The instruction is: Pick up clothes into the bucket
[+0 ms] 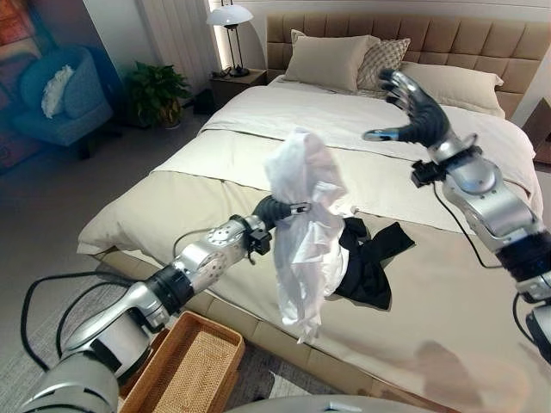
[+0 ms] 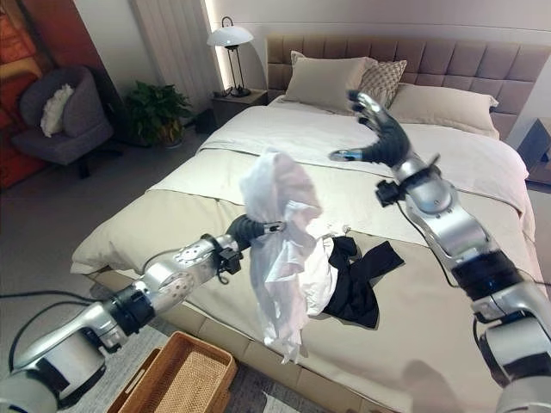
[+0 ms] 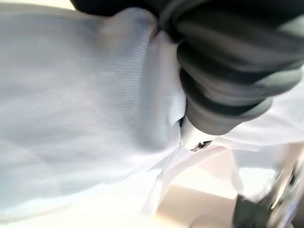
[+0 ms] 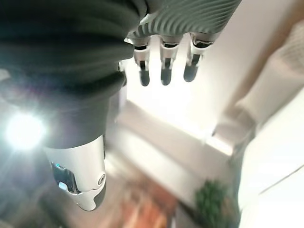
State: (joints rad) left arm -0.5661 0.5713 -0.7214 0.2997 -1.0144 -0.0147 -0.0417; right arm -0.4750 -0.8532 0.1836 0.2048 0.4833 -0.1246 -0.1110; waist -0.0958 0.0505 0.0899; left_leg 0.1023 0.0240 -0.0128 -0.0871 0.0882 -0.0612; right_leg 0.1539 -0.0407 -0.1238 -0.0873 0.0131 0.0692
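Observation:
A white garment (image 1: 303,225) hangs lifted above the bed's near side, draped over my left hand (image 1: 274,209), whose dark wrist cover shows at the cloth's edge. In the left wrist view the white cloth (image 3: 85,109) bunches right against the hand's cover (image 3: 228,71). The garment's lower end dangles past the mattress edge. A black garment (image 1: 376,268) lies crumpled on the beige bedcover just behind it. My right hand (image 1: 414,107) is raised high over the middle of the bed, open and holding nothing, its straight fingers (image 4: 164,71) showing in the right wrist view. A wicker basket (image 1: 185,368) stands on the floor below my left arm.
The wide bed (image 1: 430,344) has pillows (image 1: 327,58) against a padded headboard. A lamp (image 1: 229,17) stands on a nightstand at the far left corner, with a potted plant (image 1: 157,90) and a blue armchair (image 1: 65,99) further left. Open floor lies left of the bed.

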